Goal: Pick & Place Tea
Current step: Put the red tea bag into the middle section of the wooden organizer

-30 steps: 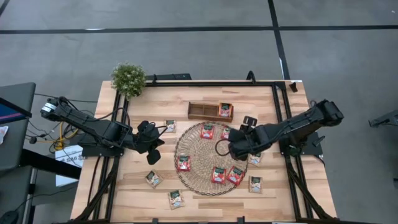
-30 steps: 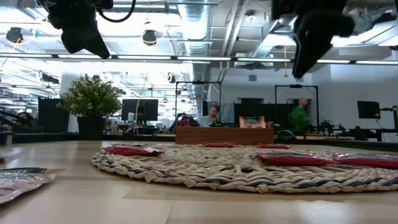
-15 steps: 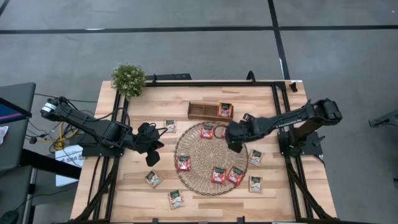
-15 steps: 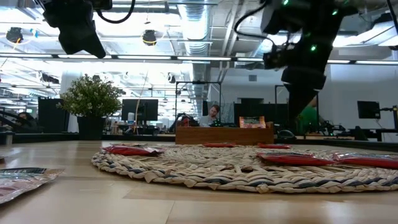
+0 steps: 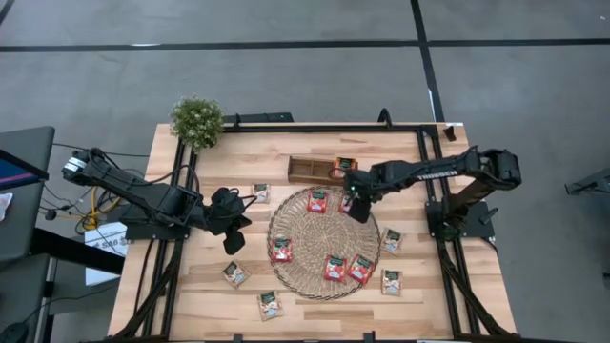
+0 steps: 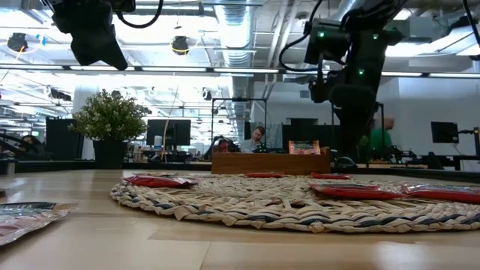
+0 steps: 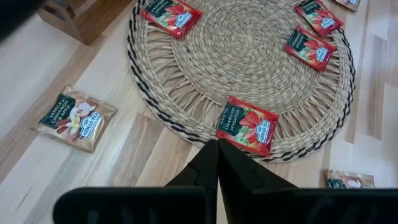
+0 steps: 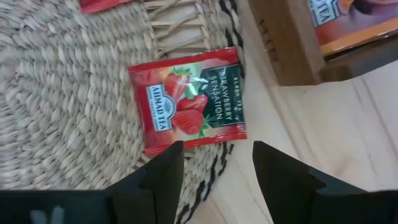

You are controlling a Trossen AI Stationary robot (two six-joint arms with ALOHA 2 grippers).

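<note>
High view is showing a plant point(image 5: 197, 121) sitting at the table's point(image 5: 286, 157) far left corner, the left gripper point(image 5: 232, 217) waiting over bare wood left of the mat point(image 5: 310, 238), and the right gripper point(image 5: 355, 202) hovering over the mat's far right edge, just short of the tray point(image 5: 315, 170). Red sachets are lying on the mat and pale ones point(image 5: 261, 192) are lying on the wood around it, with one sachet point(image 5: 345, 169) sitting in the tray's right compartment. Low view is adding the room behind, where a person point(image 6: 257, 138) is sitting beyond the tray point(image 6: 270, 162); the sachets are appearing there only as thin red strips point(image 6: 159, 181). Left wrist view is showing what neither does: its fingers point(image 7: 208, 167) are pressing together, empty, pointing at a red sachet point(image 7: 247, 124) near the mat's rim, with a pale sachet point(image 7: 74, 116) lying apart on the wood. Right wrist view is showing its fingers point(image 8: 158, 176) standing apart, holding nothing, above a strawberry sachet point(image 8: 186, 99) lying flat on the mat's edge, beside the tray wall point(image 8: 280, 43).
</note>
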